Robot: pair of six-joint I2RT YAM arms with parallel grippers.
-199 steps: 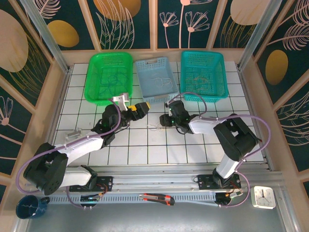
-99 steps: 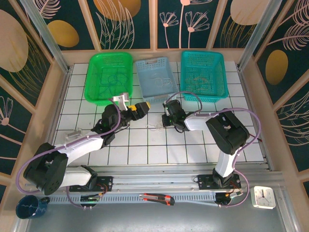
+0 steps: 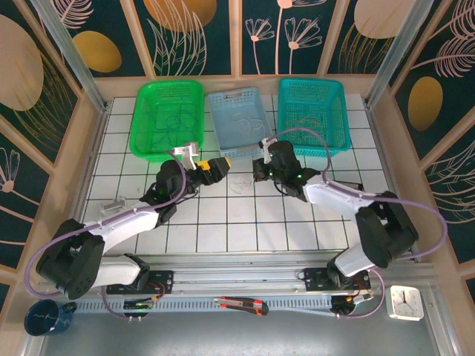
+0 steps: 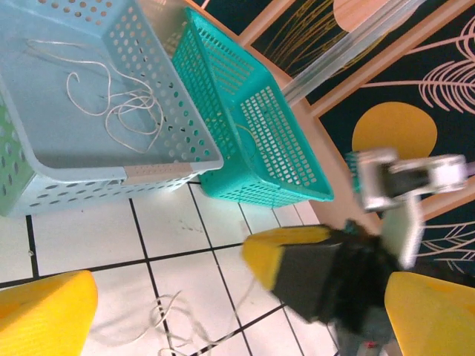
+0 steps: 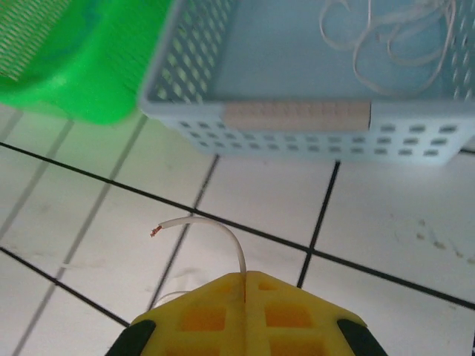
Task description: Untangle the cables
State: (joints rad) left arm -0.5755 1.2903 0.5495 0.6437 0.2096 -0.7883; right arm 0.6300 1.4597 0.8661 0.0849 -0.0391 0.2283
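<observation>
Inside the shut right claw (image 5: 245, 277) sits a whitish cable (image 5: 194, 218), likely pulled free next; left claw (image 3: 210, 165) gapes empty.

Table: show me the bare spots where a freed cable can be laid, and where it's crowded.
Free: the near tiles bordered by the left arm, right arm and front rail; the left-side tiles between the green basket and left wall. Crowded: the strip before the light blue basket, where the left hand, right hand and white cable meet.
</observation>
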